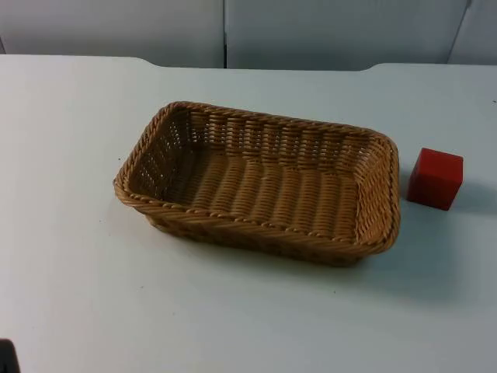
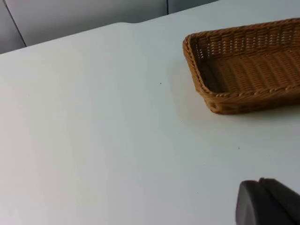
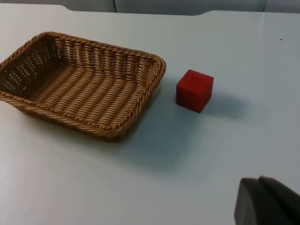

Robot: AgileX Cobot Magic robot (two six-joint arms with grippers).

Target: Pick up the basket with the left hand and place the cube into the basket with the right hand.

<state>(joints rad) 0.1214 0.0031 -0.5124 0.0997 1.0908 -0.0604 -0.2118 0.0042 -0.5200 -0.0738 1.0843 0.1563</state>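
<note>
A rectangular woven wicker basket [image 1: 260,183] stands empty in the middle of the white table. Its short end wall [image 2: 201,70] faces the left arm's camera, and its other end [image 3: 150,77] lies close to the cube. The red cube [image 1: 435,178] rests on the table just right of the basket, a small gap away from the rim; it also appears as the red cube [image 3: 194,90] ahead of the right arm. My left gripper [image 2: 267,204] waits well back from the basket over bare table. My right gripper [image 3: 265,201] waits well short of the cube, touching nothing.
The grey partition wall [image 1: 233,31] closes off the table's far edge. Bare white table [image 1: 85,280] spreads out to the left of and in front of the basket. A small black part [image 1: 6,356] pokes in at the front left; I cannot tell what it is.
</note>
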